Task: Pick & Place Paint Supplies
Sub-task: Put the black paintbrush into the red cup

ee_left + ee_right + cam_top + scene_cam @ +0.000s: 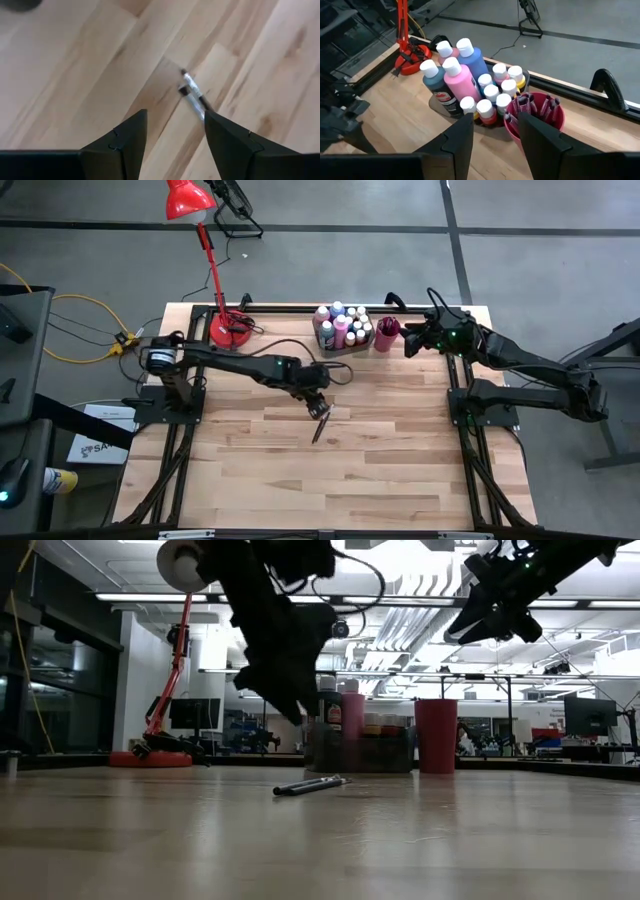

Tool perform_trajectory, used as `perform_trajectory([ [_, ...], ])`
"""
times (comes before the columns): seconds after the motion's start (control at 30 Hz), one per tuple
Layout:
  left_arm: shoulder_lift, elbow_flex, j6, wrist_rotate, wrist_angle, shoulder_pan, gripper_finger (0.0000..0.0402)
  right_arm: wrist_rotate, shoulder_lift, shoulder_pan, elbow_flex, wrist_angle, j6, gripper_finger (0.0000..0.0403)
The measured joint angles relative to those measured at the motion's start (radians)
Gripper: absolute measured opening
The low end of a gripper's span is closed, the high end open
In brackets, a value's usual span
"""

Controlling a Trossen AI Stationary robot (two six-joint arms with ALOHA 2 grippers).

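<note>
Two thin dark-handled paintbrushes lie side by side on the bare wood near the middle of the desk, touching or nearly touching each other; no finger touches them. In my left wrist view the same paintbrushes lie on the planks just ahead of the gap between my two dark fingers.

My left pincer hangs just above and beside the brushes' upper ends. Its fingers are apart and hold nothing.

The paint bottles stand upright, packed together in a grey bin at the far edge of the desk. My right wrist view shows tall pink, blue and dark teal bottles with white caps behind a cluster of smaller bottles.

Just beside the bin stands a red cup with more brushes upright inside it.

My right pincer hovers just beside the cup, above desk level. Its fingers are apart and empty, with the cup and the small bottles seen through the gap.

A red desk lamp stands at the far left corner of the desk.
</note>
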Motion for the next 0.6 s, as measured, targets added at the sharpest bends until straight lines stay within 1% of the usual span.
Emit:
perform_trajectory([
  [0.1, 0.052, 0.043, 0.000, 0.001, -0.010, 0.001, 0.0193, -0.001, 0.000, 0.000, 0.000, -0.006, 0.000, 0.0149],
  [0.17, 0.074, 0.067, 0.000, 0.002, -0.051, 0.001, 0.0193, 0.000, 0.000, 0.000, 0.000, -0.007, 0.000, 0.0148],
  [0.23, 0.101, 0.096, 0.000, 0.004, -0.024, 0.001, 0.0193, 0.000, 0.000, 0.000, 0.000, -0.009, 0.000, 0.0148],
  [0.33, 0.133, 0.121, -0.002, 0.021, -0.044, 0.001, 0.0193, 0.000, 0.000, 0.000, 0.000, -0.011, 0.000, 0.0149],
  [0.6, 0.180, 0.131, -0.028, 0.041, -0.037, 0.001, 0.0193, -0.002, 0.000, 0.000, 0.000, -0.017, 0.000, 0.0149],
])
